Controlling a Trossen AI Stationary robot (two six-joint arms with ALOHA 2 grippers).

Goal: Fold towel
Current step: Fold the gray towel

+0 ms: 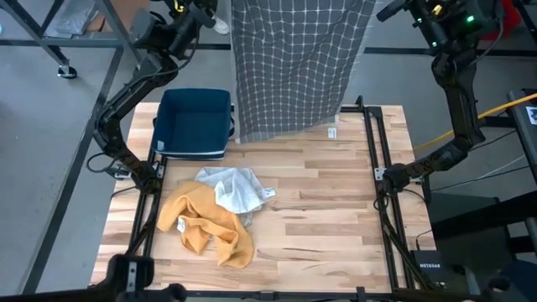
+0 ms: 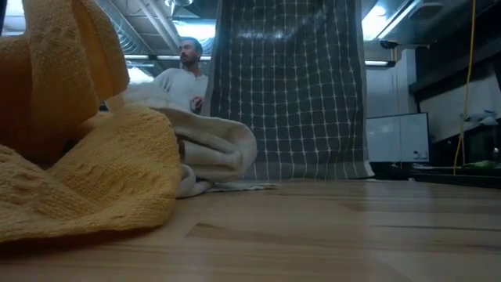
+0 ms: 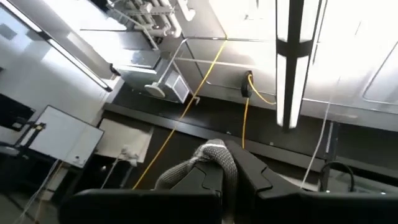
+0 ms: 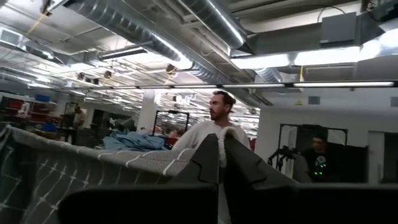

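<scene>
A grey towel (image 1: 294, 67) with a white grid hangs as a wide sheet over the table's far edge. Its lower edge (image 2: 313, 174) reaches the wooden tabletop. My left gripper (image 3: 227, 155) is shut on its upper left corner, high above the table at the far left (image 1: 220, 13). My right gripper (image 4: 221, 142) is shut on the upper right corner, high at the far right (image 1: 386, 8). The towel's top edge (image 4: 93, 165) runs between them. My left gripper pinches a small bunch of grey cloth (image 3: 214, 152) at the towel's upper left corner between its two fingers, which slant upward. The towel hangs below the fingers. My right gripper pinches the towel's upper right corner (image 4: 177, 157) between its two shut fingers, which slant upward. The top edge runs away from the fingers toward the other arm with a slight sag, and the sheet hangs down from it.
A dark blue bin (image 1: 195, 123) stands at the far left of the table, beside the hanging towel. A crumpled yellow towel (image 1: 205, 222) and a white-grey cloth (image 1: 235, 189) lie at the near left. A person (image 2: 188, 78) stands beyond the table. The table's right half shows bare wood (image 1: 336, 210).
</scene>
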